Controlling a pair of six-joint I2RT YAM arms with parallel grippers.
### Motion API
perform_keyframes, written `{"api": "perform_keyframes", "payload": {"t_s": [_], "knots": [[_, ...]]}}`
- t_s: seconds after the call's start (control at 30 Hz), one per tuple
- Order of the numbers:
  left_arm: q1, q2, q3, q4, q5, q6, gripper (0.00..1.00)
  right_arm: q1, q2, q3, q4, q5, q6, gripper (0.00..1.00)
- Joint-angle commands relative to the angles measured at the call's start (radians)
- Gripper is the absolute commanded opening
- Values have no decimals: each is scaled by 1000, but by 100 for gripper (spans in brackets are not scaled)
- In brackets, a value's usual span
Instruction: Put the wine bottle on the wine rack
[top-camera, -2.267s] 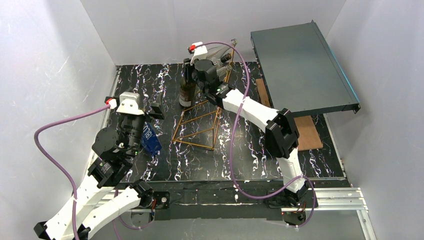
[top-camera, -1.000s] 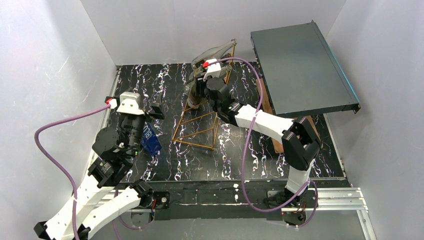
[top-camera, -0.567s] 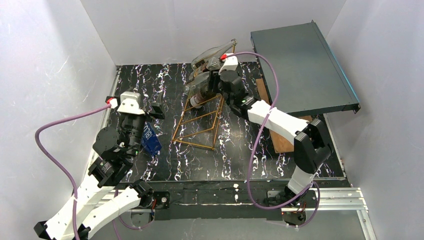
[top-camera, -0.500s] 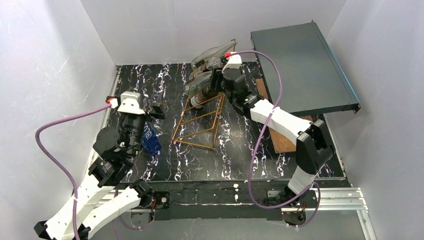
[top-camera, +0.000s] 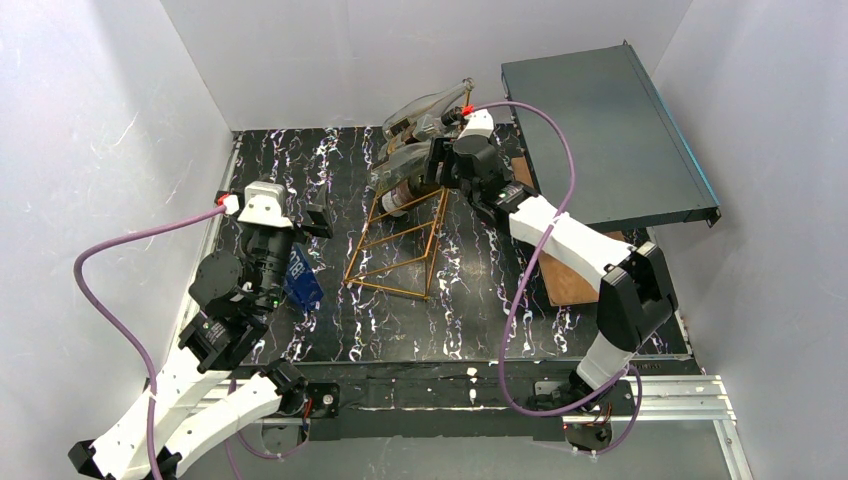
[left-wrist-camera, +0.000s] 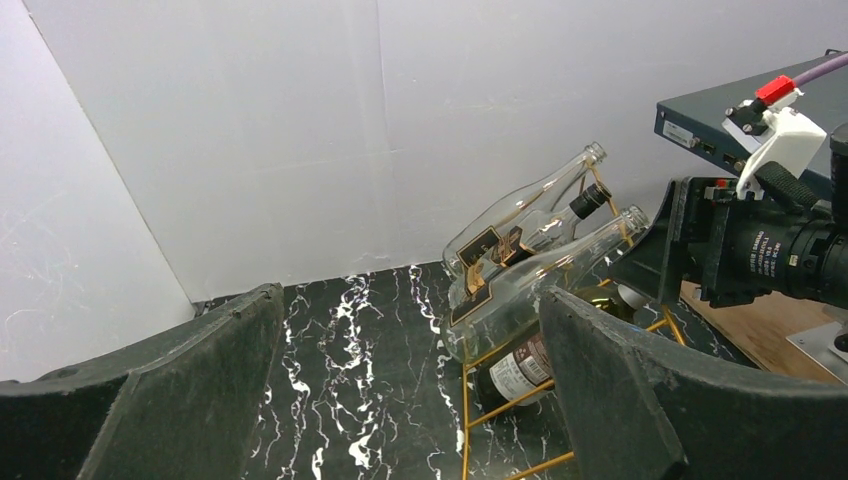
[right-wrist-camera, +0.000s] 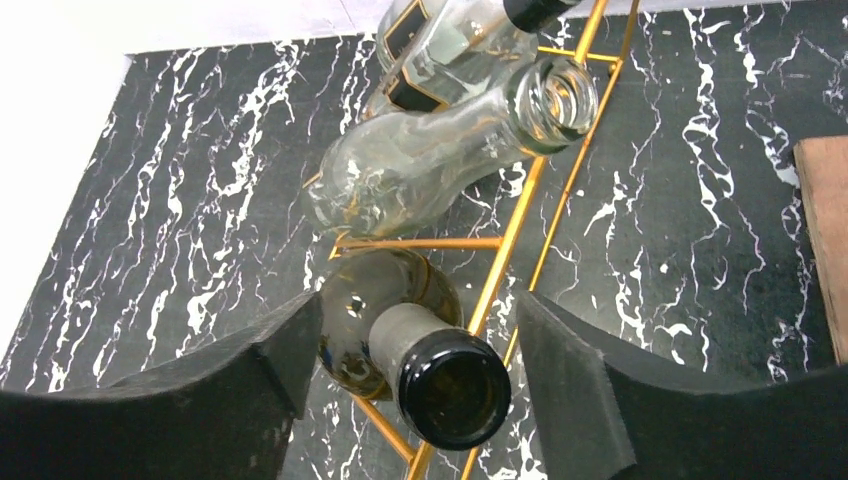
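The left gripper (left-wrist-camera: 410, 320) hangs wide open above the surface (top-camera: 330, 160), and on the gold wire wine rack (top-camera: 395, 255) the dark, pale-labelled wine bottle (right-wrist-camera: 385, 335) lies under three clear bottles (right-wrist-camera: 430, 170), base left, neck pointing right between the released right gripper (right-wrist-camera: 415, 320).

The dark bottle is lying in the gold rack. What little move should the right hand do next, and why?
Probably draw the right gripper straight back. The dark bottle lies on the wine rack, and the jaws stand open on either side of its neck, not touching it, so the rack seems to carry it alone.
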Motion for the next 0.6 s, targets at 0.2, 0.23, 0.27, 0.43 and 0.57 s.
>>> {"api": "perform_keyframes", "payload": {"t_s": [0.2,0.23,0.27,0.43,0.57], "knots": [[-2,10,-3,25,10,-17,99,-49,-96,31,-86,-41,62,84],[-2,10,-2,25,10,-18,99,-53,-100,34,-97,-45,63,84],[-1,11,-1,24,11,-19,99,-55,-103,40,-107,-49,63,83],[-2,9,-1,22,14,-23,99,-63,-118,43,-109,-80,66,74],[-2,14,-1,21,15,-24,99,-73,-108,42,-97,-106,73,63]]}}
